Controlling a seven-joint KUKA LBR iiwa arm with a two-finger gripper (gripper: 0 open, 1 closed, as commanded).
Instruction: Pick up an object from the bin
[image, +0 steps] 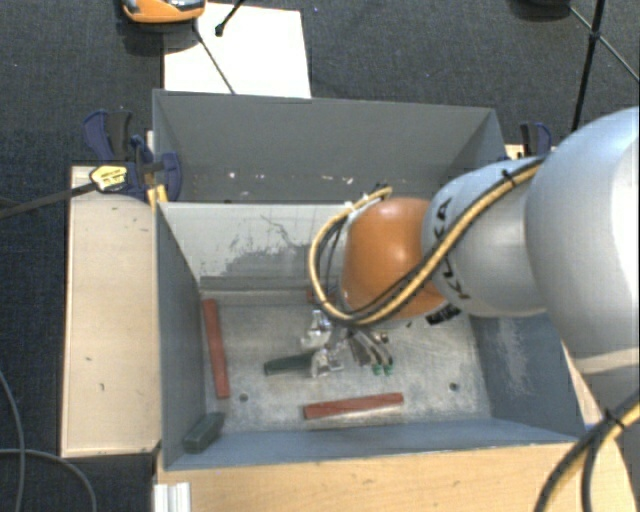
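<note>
My gripper (328, 352) is low over the middle of the bin floor, under the orange wrist cover. A dark, slim, elongated object (288, 366) lies on the floor with its right end right at the gripper; I cannot tell whether they touch. A reddish-brown bar (353, 406) lies flat just in front of the gripper, towards the near wall. Small green-tipped bits (382, 370) show at the gripper's right side.
A second reddish-brown bar (214, 348) lies along the left wall. A dark grey block (203, 431) sits in the front left corner. The arm and its cables cover the bin's right and middle rear.
</note>
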